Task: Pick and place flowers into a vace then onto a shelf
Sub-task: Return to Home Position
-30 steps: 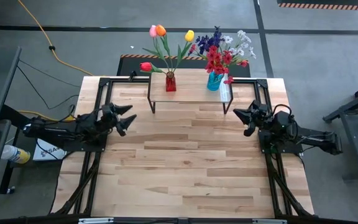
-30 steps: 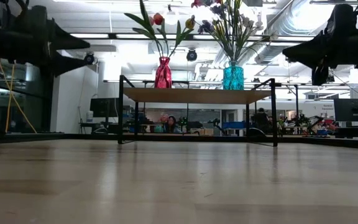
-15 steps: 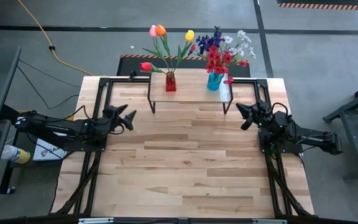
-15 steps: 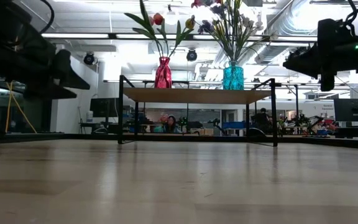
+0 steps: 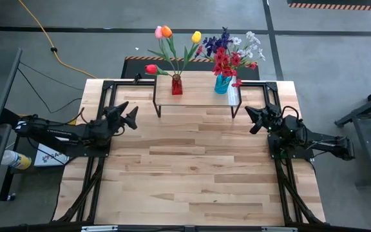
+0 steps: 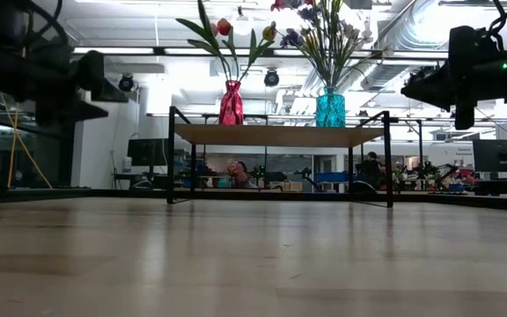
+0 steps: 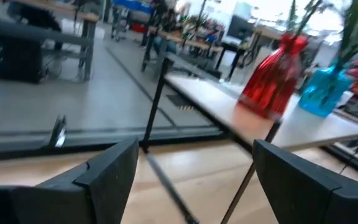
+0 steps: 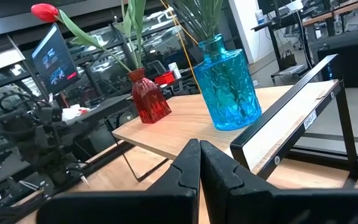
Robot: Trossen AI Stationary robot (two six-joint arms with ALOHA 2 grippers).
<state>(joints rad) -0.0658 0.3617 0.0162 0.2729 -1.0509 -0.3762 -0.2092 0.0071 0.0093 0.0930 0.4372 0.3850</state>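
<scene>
High view puts the flowers in a red vase and a blue vase on the shelf, left gripper spread empty, right gripper seemingly pinched closed on nothing, both near its legs, where a wide swing could topple everything.

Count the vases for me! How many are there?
2. The red vase stands on the left part of the shelf. The blue vase stands on the right part of the same shelf. None seem hidden.
</scene>
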